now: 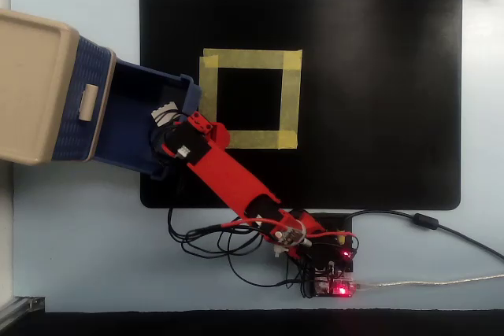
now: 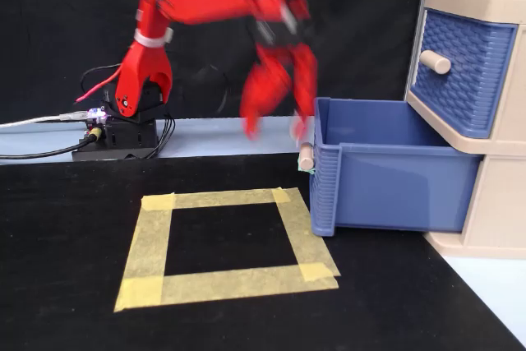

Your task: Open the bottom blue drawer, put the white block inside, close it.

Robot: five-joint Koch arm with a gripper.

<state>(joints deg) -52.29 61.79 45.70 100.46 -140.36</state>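
Observation:
The bottom blue drawer [image 1: 150, 78] [image 2: 386, 178] is pulled out of the beige cabinet [image 1: 31, 84] [image 2: 497, 203], with its beige handle [image 2: 306, 156] at the front. My red gripper [image 1: 164, 114] [image 2: 283, 125] hangs over the open drawer's front part. It is motion-blurred in the fixed view. A small white studded piece, the white block [image 1: 165, 108], sits at the gripper's tip and looks pinched between the jaws. In the fixed view it is only a pale smear [image 2: 298, 127] near the drawer's front rim.
The upper blue drawer [image 1: 75, 100] [image 2: 460, 71] is shut. A yellow tape square [image 1: 250, 59] [image 2: 230, 199] lies on the black mat [image 1: 378, 100] with nothing in it. The arm's base, board [image 1: 335, 277] [image 2: 115, 133] and cables sit at the mat's edge.

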